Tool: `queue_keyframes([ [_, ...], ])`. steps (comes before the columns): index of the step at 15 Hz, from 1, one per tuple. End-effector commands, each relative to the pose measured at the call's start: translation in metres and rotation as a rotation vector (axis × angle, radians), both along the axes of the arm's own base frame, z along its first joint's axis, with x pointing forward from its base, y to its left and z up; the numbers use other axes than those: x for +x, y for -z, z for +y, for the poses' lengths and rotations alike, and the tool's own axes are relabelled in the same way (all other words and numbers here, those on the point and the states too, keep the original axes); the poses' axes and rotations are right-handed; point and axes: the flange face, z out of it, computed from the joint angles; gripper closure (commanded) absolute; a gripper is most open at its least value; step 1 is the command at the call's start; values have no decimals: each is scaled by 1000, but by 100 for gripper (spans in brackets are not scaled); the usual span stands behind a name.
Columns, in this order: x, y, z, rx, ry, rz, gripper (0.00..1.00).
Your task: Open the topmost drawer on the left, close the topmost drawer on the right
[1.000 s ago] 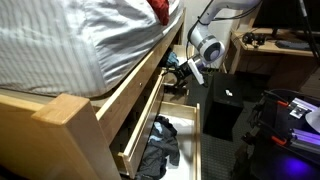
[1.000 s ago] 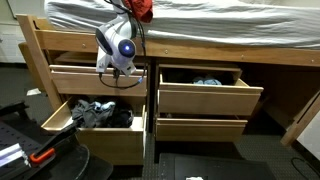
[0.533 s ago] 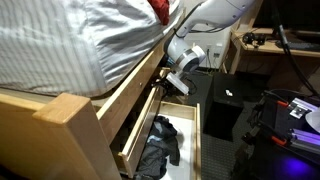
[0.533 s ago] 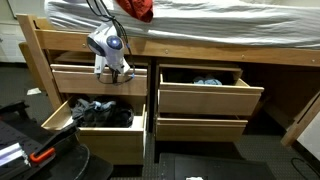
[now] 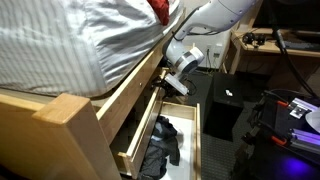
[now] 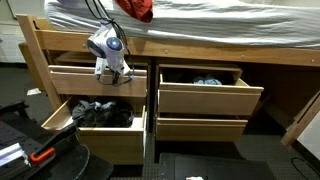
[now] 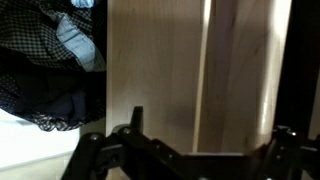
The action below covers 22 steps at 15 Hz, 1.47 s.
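Stiff, fairly heavy, smooth-sliding handling is judged for the topmost left pale wooden drawer (image 6: 92, 80), best hooked at its upper front lip; the black Robotiq gripper (image 7: 205, 128) is seen spread open, empty, close before its front.

Before me stands a pale wooden bed frame (image 6: 33, 60) under a striped mattress (image 6: 220, 28) (a red cloth (image 6: 135, 8) on top); dark floor (image 6: 230, 160), wooden desk (image 5: 265, 48) beyond.
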Motion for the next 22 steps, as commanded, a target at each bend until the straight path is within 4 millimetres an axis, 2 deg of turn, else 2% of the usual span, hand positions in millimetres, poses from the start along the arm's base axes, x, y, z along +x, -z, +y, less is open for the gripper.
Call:
queue_keyframes([
  [1, -29, -17, -21, -53, 126, 121, 0],
  [5, -73, -35, -38, -30, 278, 231, 0],
  [8, -121, -37, -55, 28, 384, 329, 0],
  [12, -194, -47, -84, 66, 537, 460, 0],
  [15, -234, -56, -113, 86, 582, 508, 0],
  [16, -240, -61, -124, 91, 579, 487, 0],
  [17, -219, -44, -106, 40, 573, 494, 0],
  [19, -234, -50, -123, 54, 591, 500, 0],
  [21, -232, -57, -127, 74, 594, 475, 0],
  [22, -228, -70, -130, 47, 614, 431, 0],
])
